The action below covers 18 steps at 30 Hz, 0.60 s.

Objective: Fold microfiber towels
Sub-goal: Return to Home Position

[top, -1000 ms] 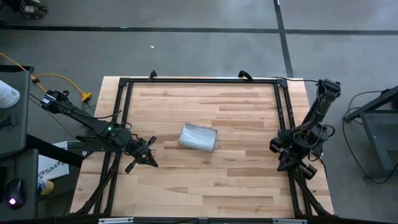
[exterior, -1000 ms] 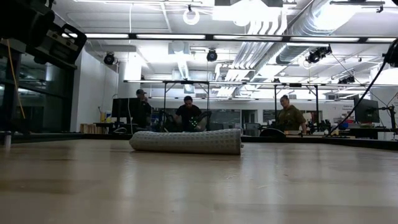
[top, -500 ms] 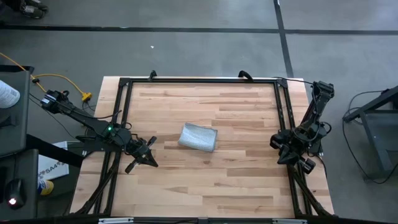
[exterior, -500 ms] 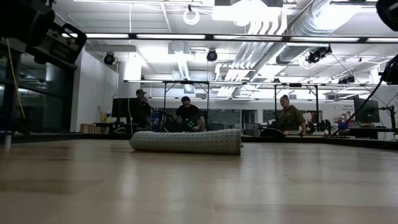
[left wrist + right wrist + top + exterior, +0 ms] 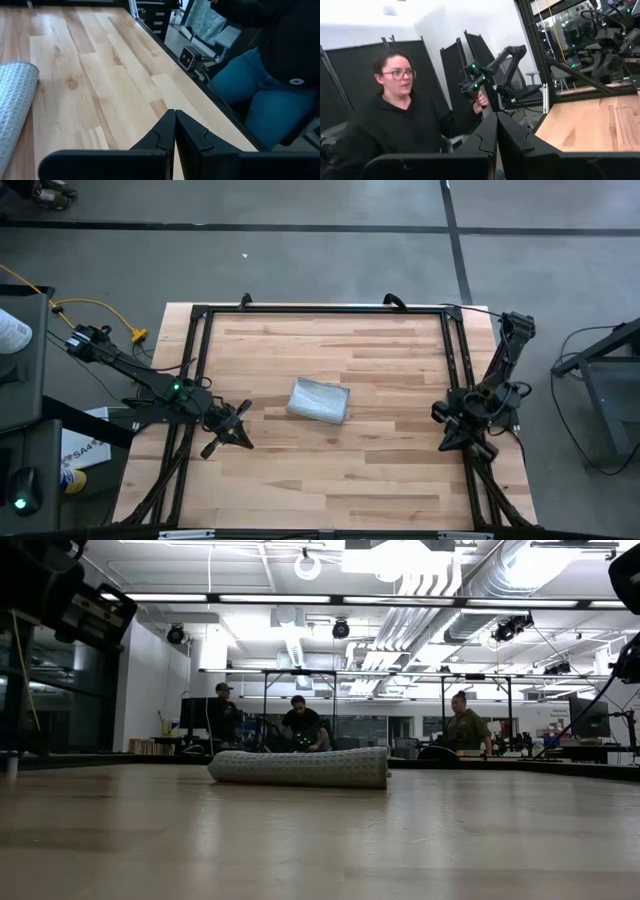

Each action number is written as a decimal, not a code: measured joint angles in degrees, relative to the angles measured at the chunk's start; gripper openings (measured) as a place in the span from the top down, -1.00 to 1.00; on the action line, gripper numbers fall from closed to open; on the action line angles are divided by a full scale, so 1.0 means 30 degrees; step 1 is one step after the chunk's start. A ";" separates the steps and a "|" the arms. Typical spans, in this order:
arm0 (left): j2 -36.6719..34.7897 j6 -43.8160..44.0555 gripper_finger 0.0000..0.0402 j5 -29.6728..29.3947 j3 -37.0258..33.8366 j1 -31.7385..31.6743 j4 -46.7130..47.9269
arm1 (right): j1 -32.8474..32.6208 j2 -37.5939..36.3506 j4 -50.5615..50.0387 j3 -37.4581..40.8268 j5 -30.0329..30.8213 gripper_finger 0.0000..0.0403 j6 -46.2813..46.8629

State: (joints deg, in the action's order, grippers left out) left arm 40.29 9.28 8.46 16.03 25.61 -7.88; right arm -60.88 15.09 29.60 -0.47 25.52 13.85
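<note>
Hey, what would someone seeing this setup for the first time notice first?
The folded grey-blue towel lies alone near the middle of the wooden table. The left gripper is shut by the left edge, the right gripper shut by the right. Beyond the table, a person in a dark hoodie fills the right wrist view.

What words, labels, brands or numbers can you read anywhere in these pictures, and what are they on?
Nothing reads clearly.
Box left of the table: blue print, too small to read.
White bottle at the far left: label too blurred to read.
Towel: no text on it.
</note>
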 joint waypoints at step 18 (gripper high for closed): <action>-0.6812 0.0303 0.95 -0.2015 -0.3916 0.2955 -0.0153 | 0.0000 -0.0625 -0.0965 0.0022 -0.0044 0.99 -0.0051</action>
State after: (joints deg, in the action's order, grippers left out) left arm 19.86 10.19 2.41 4.29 34.47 -8.34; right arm -60.88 13.21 26.70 -0.40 25.39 13.69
